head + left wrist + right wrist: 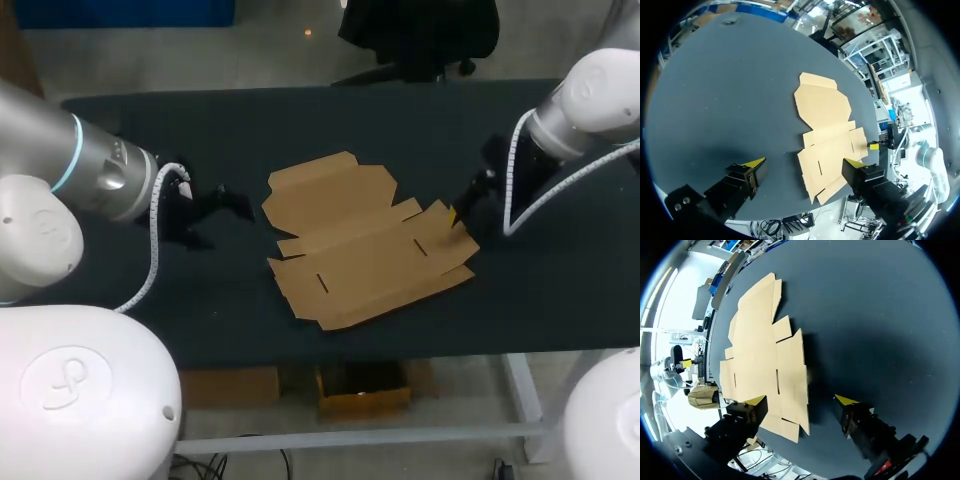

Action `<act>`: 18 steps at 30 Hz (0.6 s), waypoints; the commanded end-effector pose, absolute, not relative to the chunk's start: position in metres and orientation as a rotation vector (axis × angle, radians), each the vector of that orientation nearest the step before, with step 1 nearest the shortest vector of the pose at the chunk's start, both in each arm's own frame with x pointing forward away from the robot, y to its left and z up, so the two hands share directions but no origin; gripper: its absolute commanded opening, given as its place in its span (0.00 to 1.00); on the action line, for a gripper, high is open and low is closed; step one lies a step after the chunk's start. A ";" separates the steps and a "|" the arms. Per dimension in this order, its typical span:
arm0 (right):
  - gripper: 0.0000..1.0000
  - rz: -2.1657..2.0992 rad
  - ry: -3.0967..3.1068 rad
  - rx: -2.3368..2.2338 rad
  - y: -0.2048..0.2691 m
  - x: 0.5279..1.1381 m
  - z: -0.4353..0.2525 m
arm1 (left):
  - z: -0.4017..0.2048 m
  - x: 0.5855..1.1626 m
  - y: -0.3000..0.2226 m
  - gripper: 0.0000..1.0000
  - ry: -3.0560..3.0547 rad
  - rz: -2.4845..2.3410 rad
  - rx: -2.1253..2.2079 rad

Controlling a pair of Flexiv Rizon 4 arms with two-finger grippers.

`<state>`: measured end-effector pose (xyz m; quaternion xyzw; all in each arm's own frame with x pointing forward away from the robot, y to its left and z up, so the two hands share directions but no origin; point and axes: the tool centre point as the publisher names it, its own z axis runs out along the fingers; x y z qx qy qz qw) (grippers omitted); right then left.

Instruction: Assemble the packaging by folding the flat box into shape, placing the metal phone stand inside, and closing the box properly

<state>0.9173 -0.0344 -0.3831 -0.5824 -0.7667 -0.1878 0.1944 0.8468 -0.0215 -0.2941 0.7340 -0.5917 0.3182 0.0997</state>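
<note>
The flat brown cardboard box [360, 245] lies unfolded in the middle of the dark table, flaps spread out. My right gripper [460, 212] is low at the box's right edge. In the right wrist view it [800, 400] is open, and the box's [760, 350] near side flap lies under the gap beside one finger. My left gripper [215, 212] hovers left of the box, clear of it. In the left wrist view it [805, 163] is open and empty, with the box [825, 120] ahead and my right gripper [881, 145] at the box's far side. No phone stand shows in any view.
The dark table top [300, 130] stretches wide behind the box and to both sides. Its front edge [400, 355] runs close below the box's near corner.
</note>
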 end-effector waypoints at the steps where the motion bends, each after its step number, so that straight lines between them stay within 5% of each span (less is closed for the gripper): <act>1: 0.66 -0.526 -2.140 -1.598 -0.031 0.923 -0.389 | -0.296 0.848 -0.022 1.00 -1.750 0.942 2.164; 5: 0.56 -0.527 -2.139 -1.583 -0.026 0.922 -0.391 | -0.296 0.848 -0.020 1.00 -1.748 0.946 2.161; 12: 0.54 -0.530 -2.128 -1.568 -0.022 0.922 -0.394 | -0.297 0.849 -0.019 1.00 -1.749 0.946 2.147; 18: 0.38 -0.542 -2.123 -1.564 -0.019 0.921 -0.396 | -0.297 0.852 -0.019 1.00 -1.748 0.944 2.134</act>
